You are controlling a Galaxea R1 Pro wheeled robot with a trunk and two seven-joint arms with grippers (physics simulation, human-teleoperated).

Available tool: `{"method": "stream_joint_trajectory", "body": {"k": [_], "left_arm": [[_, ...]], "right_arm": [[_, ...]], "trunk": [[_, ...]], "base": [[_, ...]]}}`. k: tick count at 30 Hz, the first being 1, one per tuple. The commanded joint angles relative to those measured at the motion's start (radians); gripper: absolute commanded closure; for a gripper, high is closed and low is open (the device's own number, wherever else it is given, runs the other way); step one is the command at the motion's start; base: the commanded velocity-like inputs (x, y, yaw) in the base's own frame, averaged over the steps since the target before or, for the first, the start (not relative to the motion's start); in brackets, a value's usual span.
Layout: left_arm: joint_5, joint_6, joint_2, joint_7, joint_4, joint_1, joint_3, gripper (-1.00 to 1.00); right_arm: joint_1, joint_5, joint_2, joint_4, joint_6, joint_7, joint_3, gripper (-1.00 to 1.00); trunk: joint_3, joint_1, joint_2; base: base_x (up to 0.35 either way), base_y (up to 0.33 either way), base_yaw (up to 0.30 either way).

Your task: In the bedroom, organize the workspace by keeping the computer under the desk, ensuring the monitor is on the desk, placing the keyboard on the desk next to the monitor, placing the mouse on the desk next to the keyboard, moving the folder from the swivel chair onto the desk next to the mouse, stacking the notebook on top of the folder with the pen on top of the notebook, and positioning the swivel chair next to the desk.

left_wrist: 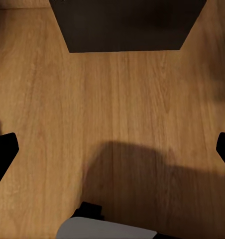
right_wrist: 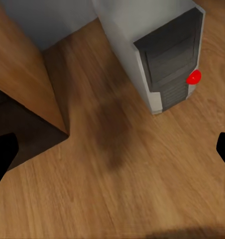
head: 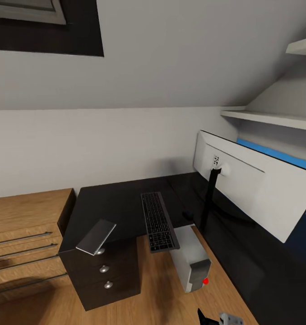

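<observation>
From my head camera, starting at the far left, I see a low oak chest with long bar handles (head: pixel 22 239) against the white wall, and just beside it the long L-shaped desk with its glossy black top (head: pixel 112 203) and its dark three-drawer unit with round silver knobs (head: pixel 105 275). A flat grey rectangular slab (head: pixel 96 237) sits tilted at the front edge of the desk above those drawers; I cannot tell what it is. Next comes the slim dark grey keyboard with low flat keys (head: pixel 158 221), lying on the black top with its near end overhanging the edge. Below it, on the wooden plank floor (head: pixel 157 289), stands the light grey boxy tower computer (head: pixel 191 264), a red dot on its dark front panel, partly tucked beneath the desk. Further right, the large wide monitor with white back and thin black stand (head: pixel 257 189) stands on the desk, its back toward me. A bright blue strip (head: pixel 279 155) shows behind its top edge. In the left wrist camera, the left gripper (left_wrist: pixel 112 149) hangs spread wide above bare floor. In the right wrist camera, the right gripper (right_wrist: pixel 112 154) is likewise spread wide, holding nothing, near the computer (right_wrist: pixel 160 50).
</observation>
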Motion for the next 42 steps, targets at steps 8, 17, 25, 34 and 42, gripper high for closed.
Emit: {"method": "stream_joint_trajectory", "body": {"k": [8, 17, 25, 34, 42], "left_arm": [[0.006, 0.000, -0.001, -0.003, 0.014, 0.000, 0.003, -1.00], [0.006, 0.000, -0.001, -0.003, 0.019, 0.000, 0.003, -1.00], [0.006, 0.001, 0.000, -0.003, 0.019, 0.000, 0.003, -1.00], [0.006, 0.001, -0.001, -0.003, 0.019, 0.000, 0.003, -1.00], [0.006, 0.000, -0.001, -0.003, 0.019, 0.000, 0.003, -1.00]], "right_arm": [[0.005, 0.075, 0.002, 0.002, -0.041, 0.007, -0.008, -1.00], [0.006, 0.092, 0.007, 0.003, -0.043, 0.007, -0.009, -1.00], [0.006, 0.091, 0.011, 0.005, -0.044, 0.007, -0.009, -1.00], [0.006, 0.089, 0.010, 0.005, -0.044, 0.007, -0.009, -1.00], [0.006, 0.092, 0.009, -0.003, -0.039, -0.012, -0.009, -1.00]], "trunk": [[0.024, -0.031, 0.056], [0.052, -0.065, 0.119], [0.078, -0.096, 0.175], [0.106, -0.130, 0.238], [0.131, -0.161, 0.294]], "base": [[0.000, 0.000, 0.000], [0.000, 0.000, 0.000], [0.000, 0.000, 0.000], [0.000, 0.000, 0.000], [0.000, 0.000, 0.000]]}}
